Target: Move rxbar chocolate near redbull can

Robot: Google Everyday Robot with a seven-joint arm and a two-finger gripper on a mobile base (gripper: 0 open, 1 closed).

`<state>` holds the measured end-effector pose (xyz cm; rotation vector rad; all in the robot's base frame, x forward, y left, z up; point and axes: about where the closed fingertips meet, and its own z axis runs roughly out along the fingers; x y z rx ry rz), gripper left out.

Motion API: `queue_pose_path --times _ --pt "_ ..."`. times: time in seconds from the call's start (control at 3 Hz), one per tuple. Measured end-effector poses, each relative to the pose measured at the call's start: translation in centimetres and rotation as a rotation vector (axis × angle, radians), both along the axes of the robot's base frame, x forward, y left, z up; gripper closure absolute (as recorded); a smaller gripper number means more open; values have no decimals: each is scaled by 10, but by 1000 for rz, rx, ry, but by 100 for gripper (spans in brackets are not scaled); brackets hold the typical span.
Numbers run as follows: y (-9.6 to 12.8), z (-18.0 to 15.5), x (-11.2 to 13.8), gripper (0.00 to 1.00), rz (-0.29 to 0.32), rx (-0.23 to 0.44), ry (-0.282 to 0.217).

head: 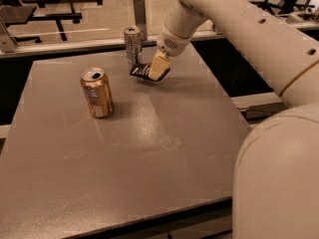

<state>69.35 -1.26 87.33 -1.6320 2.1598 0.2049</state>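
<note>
The redbull can is a slim silver-grey can standing upright at the far edge of the table. The rxbar chocolate is a flat black wrapper with white lettering, just in front of and to the right of that can. My gripper reaches down from the upper right, and its tan fingers are opening at the right end of the bar, low over the table. The bar's right end is hidden by the fingers.
A wider gold soda can stands upright, opened, at the left-centre of the table. My arm spans the upper right, and its bulky body fills the lower right. A metal rail runs behind the table's far edge.
</note>
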Motion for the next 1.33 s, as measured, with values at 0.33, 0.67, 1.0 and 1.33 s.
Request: queue_pose_path --times 0.33,0.67,1.0,1.33 --pt "-2 -12 5 51 -19 3 9" --pt "-2 -15 6 29 -30 5 7" --pt "0 -20 7 0 -27 4 12" --pt "0 -20 7 0 -27 4 13"
